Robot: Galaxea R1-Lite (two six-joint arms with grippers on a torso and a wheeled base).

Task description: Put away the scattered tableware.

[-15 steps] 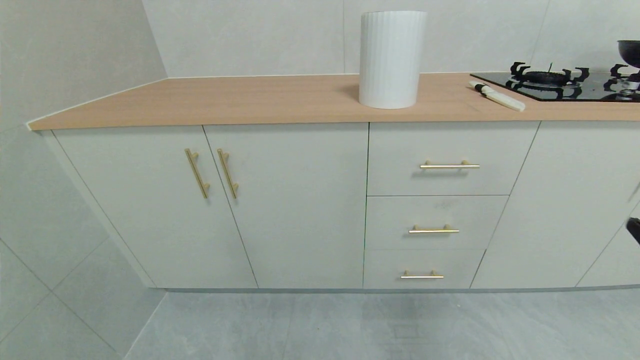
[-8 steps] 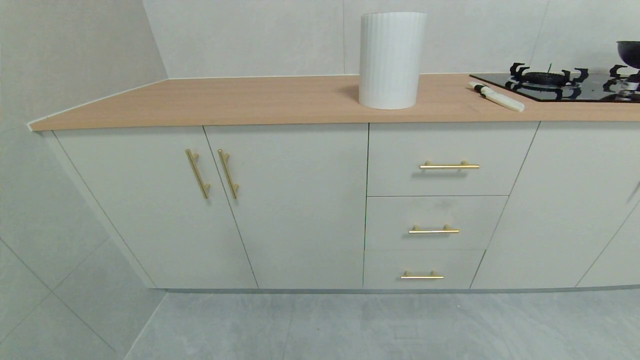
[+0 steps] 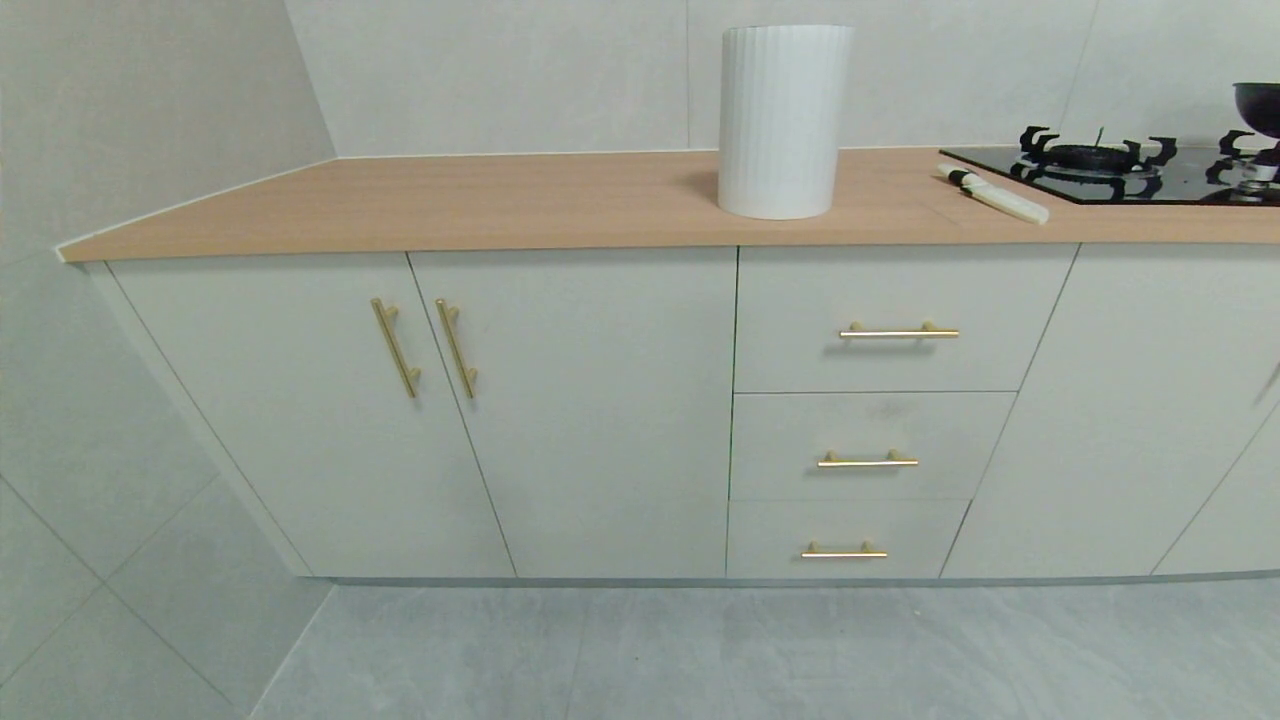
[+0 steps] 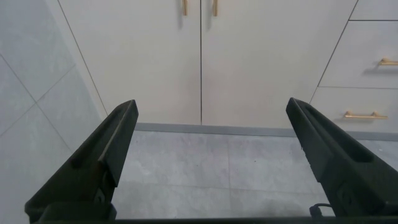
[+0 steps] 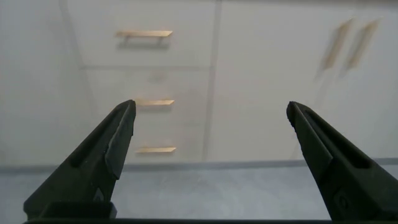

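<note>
On the wooden countertop (image 3: 450, 200), a knife (image 3: 992, 193) lies between the white ribbed holder (image 3: 781, 120) and the gas hob (image 3: 1120, 170).
Both the left gripper (image 4: 210, 109) and the right gripper (image 5: 209, 107) gape wide, empty, facing the cabinet (image 3: 580, 400).

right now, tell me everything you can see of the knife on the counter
The knife lies flat on the wooden counter, right of the white ribbed canister and just beside the black hob. Its long part is cream and looks like plastic or ceramic; a black band marks the end nearer the wall. It lies aslant, the cream tip toward the counter's front edge. Nothing rests on it.
</note>
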